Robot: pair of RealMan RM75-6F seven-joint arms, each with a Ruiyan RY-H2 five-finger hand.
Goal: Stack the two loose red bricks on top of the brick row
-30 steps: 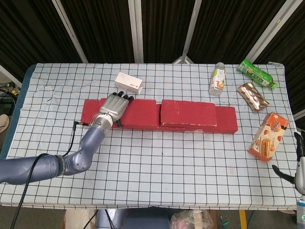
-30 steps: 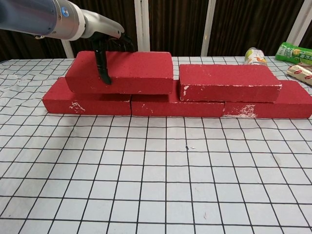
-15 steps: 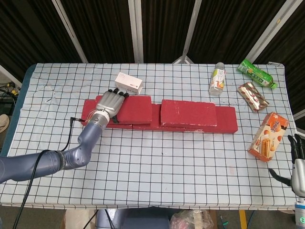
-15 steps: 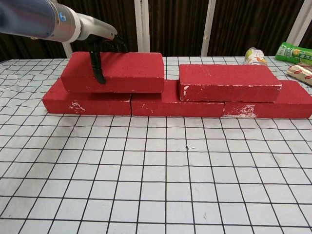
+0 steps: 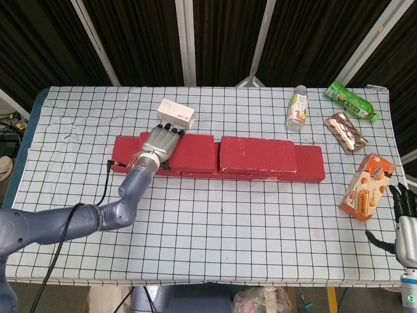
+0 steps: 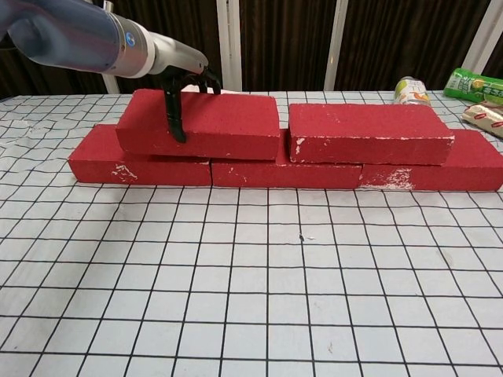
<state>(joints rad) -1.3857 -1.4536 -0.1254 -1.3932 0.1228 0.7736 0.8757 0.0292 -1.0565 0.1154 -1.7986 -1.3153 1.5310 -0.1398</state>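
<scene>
Left brick (image 6: 200, 124) is tilted just over the brick row (image 6: 141, 165), w/ the left hand (image 5: 160, 143) clasped over it: thumb down the front face, fingers (image 5: 171, 132) curled over the back edge. Right brick (image 6: 369, 133) is on the row, just beside it w/ a narrow gap. Probably final seating: I'd press it flat, check it bridges the joint below, then let go straight up so it doesn't drag. Right hand (image 5: 404, 225) hangs off the desk (image 5: 260, 222) edge, fingers apart, holding nothing. Snacks and a bottle (image 5: 297, 107) sit well clear.
</scene>
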